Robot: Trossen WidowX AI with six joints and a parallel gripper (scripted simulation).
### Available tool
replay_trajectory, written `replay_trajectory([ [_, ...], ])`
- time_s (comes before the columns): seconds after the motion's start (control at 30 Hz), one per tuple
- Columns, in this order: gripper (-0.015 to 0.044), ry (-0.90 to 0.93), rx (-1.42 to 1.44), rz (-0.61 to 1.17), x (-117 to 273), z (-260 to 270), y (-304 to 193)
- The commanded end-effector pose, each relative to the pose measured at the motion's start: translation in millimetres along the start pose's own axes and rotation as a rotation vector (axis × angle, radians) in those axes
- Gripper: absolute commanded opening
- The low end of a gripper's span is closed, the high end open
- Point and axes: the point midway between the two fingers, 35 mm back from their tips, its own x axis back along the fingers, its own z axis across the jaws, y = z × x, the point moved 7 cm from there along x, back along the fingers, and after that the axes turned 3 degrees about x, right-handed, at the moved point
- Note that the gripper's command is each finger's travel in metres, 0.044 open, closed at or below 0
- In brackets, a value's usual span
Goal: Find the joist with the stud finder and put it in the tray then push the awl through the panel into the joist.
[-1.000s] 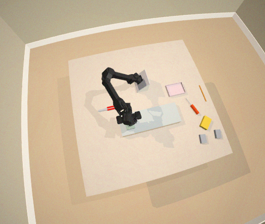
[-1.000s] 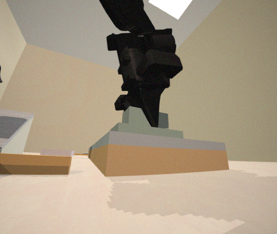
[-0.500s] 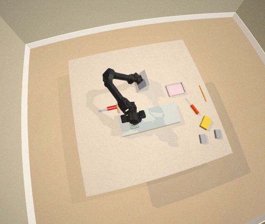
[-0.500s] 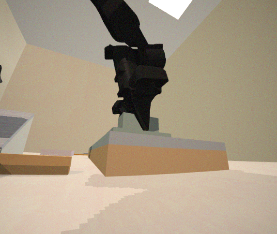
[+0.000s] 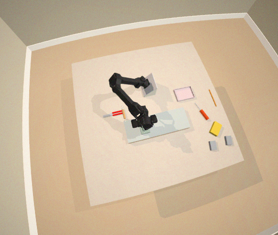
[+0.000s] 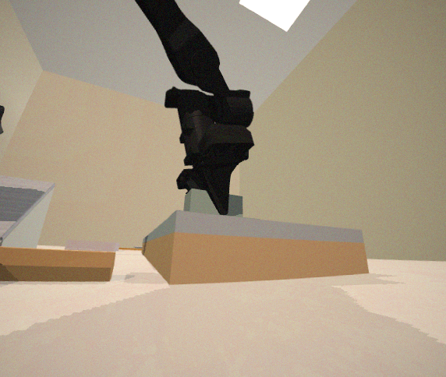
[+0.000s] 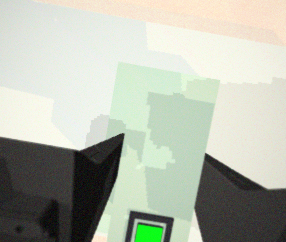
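Note:
My gripper (image 6: 214, 204) (image 7: 156, 145) points down, shut on the pale green stud finder (image 5: 145, 131) (image 6: 199, 201) (image 7: 132, 82). The stud finder is low over the left part of the pale floor panel (image 5: 181, 118) (image 6: 272, 230) (image 7: 222, 45), seemingly resting on it; the panel's near edge hides its base in the exterior view. Its indicator window (image 7: 148, 233) is lit bright green in the wrist view. The awl (image 5: 204, 114), with an orange-red handle and thin shaft, lies right of the panel. The pink tray (image 5: 183, 93) (image 6: 91, 244) is behind the panel's right part. The joist is hidden.
Red-handled pliers (image 5: 117, 112) and a wooden-handled tool (image 5: 124, 114) lie left of the panel. A slanted grey board (image 5: 152, 80) stands behind. An orange stick (image 5: 212, 97), a yellow block (image 5: 215, 128) and two grey blocks (image 5: 213, 145) (image 5: 228, 140) are on the right.

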Motion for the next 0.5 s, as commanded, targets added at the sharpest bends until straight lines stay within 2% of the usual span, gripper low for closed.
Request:
replay_trajectory([
  [0.0,0.0,0.008,0.003,-0.001,-0.3,13.2,0.4],
  [0.47,0.0,0.009,0.002,-0.001,0.0,45.4,1.9],
])
